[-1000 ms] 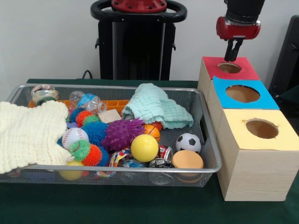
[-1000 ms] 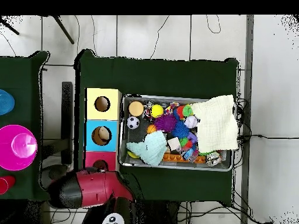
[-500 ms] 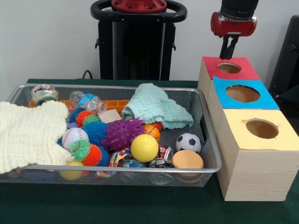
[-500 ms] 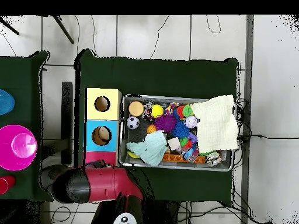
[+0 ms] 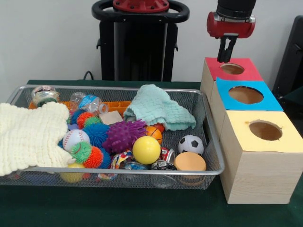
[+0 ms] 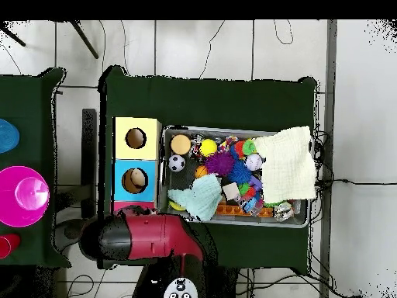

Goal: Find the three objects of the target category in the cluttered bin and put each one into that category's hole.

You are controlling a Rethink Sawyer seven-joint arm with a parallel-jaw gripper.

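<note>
At the bottom of the front view, the wire bin (image 5: 208, 142) holds a yellow ball (image 5: 146, 150), a soccer ball (image 5: 191, 144), a purple spiky ball (image 5: 123, 135), a baseball (image 5: 75, 138), a cream cloth (image 5: 28, 135) at left and a mint cloth (image 5: 156, 109) behind. To the right stand the yellow box (image 5: 265, 156), blue box (image 5: 246, 96) and red box (image 5: 232, 69). At upper right the hand (image 5: 226, 53) hangs above the red box's near-left edge, fingers close together, empty. Overhead, the arm (image 6: 147, 237) covers the red box, and something tan shows inside the blue box's hole (image 6: 135, 181); the tabletop (image 6: 209, 101) is dark green.
</note>
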